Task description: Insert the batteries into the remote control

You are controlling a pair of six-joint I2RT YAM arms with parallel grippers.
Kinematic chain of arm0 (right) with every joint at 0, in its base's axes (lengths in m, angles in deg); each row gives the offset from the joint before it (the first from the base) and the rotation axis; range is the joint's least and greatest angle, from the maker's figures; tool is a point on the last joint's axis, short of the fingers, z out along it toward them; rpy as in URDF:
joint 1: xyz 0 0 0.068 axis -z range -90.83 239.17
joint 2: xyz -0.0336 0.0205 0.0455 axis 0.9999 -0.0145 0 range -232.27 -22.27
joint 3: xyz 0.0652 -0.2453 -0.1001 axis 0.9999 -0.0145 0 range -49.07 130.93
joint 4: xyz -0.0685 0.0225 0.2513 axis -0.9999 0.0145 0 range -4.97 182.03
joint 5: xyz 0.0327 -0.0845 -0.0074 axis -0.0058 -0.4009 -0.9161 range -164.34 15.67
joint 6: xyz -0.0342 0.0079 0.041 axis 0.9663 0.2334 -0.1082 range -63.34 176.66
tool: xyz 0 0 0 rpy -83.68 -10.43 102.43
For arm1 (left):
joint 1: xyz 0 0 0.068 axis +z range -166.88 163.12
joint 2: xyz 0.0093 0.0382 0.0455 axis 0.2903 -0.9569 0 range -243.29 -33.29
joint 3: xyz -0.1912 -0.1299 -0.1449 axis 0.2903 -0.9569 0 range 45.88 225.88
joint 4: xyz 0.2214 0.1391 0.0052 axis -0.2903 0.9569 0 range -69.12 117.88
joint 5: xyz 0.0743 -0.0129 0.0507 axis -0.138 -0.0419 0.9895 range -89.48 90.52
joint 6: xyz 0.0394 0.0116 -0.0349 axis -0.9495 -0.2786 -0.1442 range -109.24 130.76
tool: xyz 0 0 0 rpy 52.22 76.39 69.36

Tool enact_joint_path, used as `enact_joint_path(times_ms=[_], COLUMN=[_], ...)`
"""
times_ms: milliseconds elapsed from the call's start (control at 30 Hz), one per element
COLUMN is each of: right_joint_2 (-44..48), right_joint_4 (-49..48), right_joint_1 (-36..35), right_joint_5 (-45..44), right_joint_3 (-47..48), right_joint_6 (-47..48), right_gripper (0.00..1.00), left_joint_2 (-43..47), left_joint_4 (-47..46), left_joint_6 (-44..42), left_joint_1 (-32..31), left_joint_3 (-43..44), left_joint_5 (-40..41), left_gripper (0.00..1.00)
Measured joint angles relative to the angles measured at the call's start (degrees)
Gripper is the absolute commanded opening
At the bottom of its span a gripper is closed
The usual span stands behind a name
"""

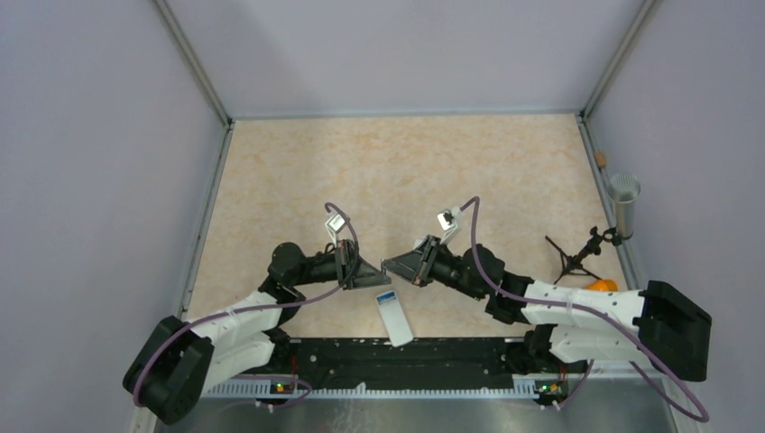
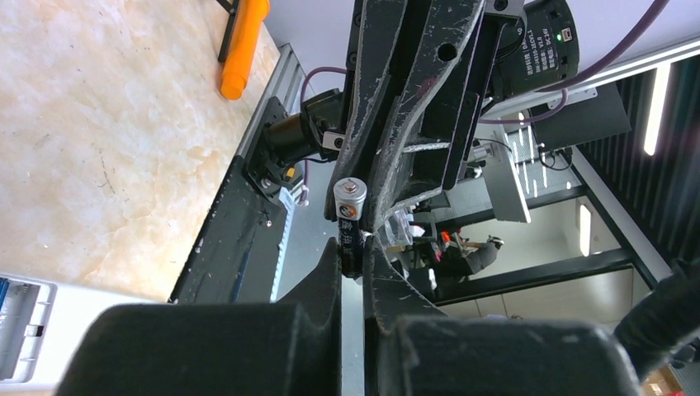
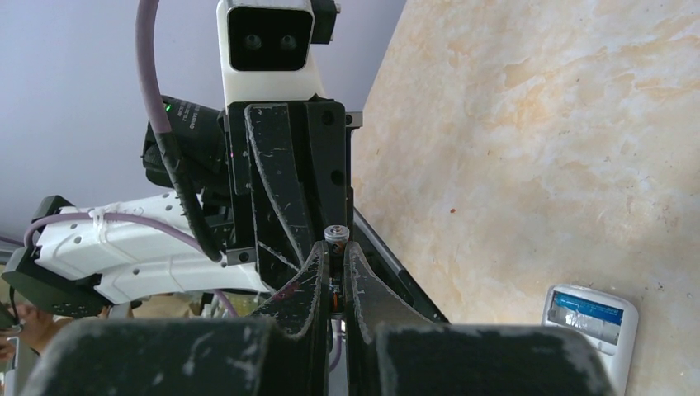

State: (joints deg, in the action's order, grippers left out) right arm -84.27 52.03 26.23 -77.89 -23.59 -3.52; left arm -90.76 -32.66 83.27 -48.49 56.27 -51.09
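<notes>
Both arms angle inward, left gripper (image 1: pixel 386 281) and right gripper (image 1: pixel 388 267) tip to tip, both clamped

I can't see battery (image 2: pixel 348 206) lower end, buried in left gripper (image 2: pixel 353 262); remote control (image 2: pixel 25 330) cropped at 8 o'clock.

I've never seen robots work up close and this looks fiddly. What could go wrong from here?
1. Both the left gripper and the right gripper pinch the same dark battery in mid-air, tip to tip; a slight tug or badly timed release could drop it.
2. The remote control lies at the near edge of the table, so pressing a battery in might push it off.
</notes>
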Motion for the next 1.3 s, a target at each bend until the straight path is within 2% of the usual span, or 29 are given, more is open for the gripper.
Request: enact_joint_path(times_ms=[33,167,300,467,633,767,900,1033,1300], right_joint_2=[0.13,1.66,6.14,10.1,10.12,9.53,7.21,4.85,-0.72], right_joint_4=[0.11,1.81,6.49,17.55,32.06,38.14,43.93,49.44,59.21], right_joint_1=[0.0,0.0,0.09,0.11,0.11,0.11,0.11,-0.35,-4.2], right_joint_5=[0.0,0.22,0.09,1.11,4.52,9.2,16.13,20.5,22.12], right_joint_3=[0.0,0.0,0.04,2.99,13.99,19.87,21.53,22.6,30.91], right_joint_6=[0.07,0.87,5.18,15.74,31.32,44.35,59.91,71.04,93.18], right_gripper=[0.0,0.29,0.4,0.46,0.49,0.5,0.51,0.52,0.53], left_joint_2=[0.07,0.5,1.46,2.93,4.57,6.36,6.73,7.65,11.21], left_joint_4=[0.02,0.37,3.26,10.47,18.58,22.88,24.46,27.32,34.51], left_joint_6=[-0.02,-0.52,-1.75,-5.2,-8.9,-11.04,-11.1,-11.1,-11.43], left_joint_1=[0.0,-0.22,-0.2,-0.2,-0.2,-0.2,-0.2,-0.24,-0.31], left_joint_3=[0.0,0.0,0.0,0.11,1.53,2.84,2.84,2.86,4.24], left_joint_5=[0.0,-0.26,-1.62,-3.96,-7.08,-8.96,-10.58,-11.67,-14.21], left_gripper=[0.0,0.0,0.0,0.0,0.0,0.0,0.0,0.0,0.0])
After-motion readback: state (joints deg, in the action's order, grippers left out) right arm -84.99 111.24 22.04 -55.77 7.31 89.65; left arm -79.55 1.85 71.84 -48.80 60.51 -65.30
